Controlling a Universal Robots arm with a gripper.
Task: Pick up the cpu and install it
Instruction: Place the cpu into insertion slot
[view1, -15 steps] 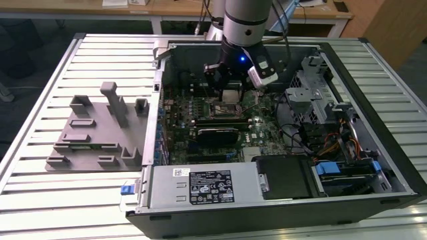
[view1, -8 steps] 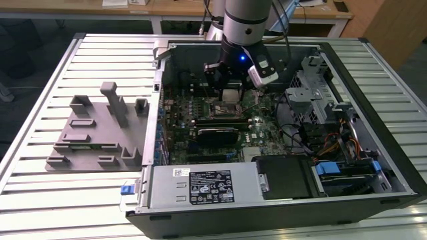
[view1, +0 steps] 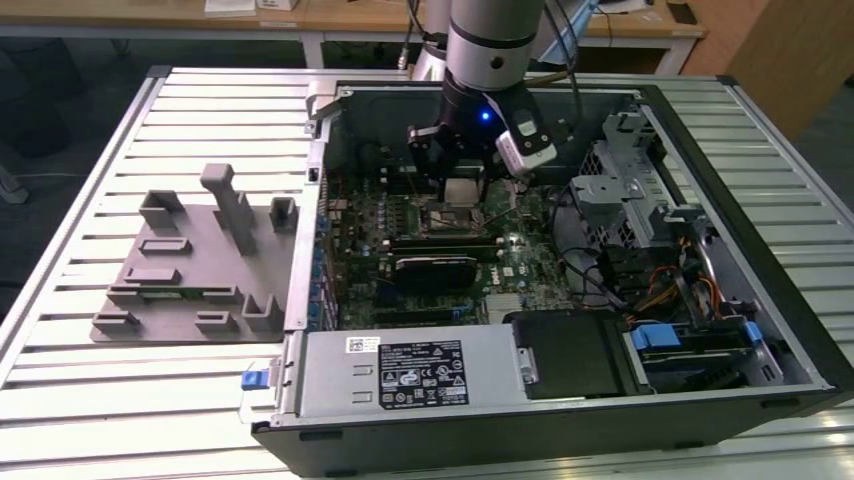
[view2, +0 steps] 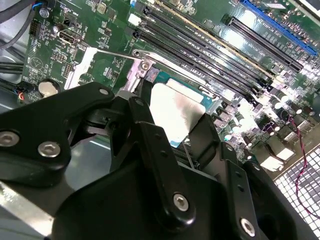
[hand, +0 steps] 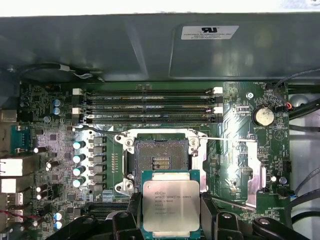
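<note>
**Between the fingers, a cpu held short of the open socket**

Between the two black fingers the cpu sat flat, silver top showing, with its green edge poking out past the fingertips. The gripper was clamped on it from two opposite sides, one finger against each edge, as both wrist views showed. Just beyond the fingertips lay the socket, uncovered, its contact field bare inside the metal frame. The cpu's far edge overlapped the frame's near side in the first wrist view, and whether it touched could not be told. Further past the fingertips ran the long slots across the green board.

In the exterior view the arm stood upright over the open case, fingers pointing down at the board. Well away from the fingers, at the exterior view's left, a grey fixture rested on the slatted table
</note>
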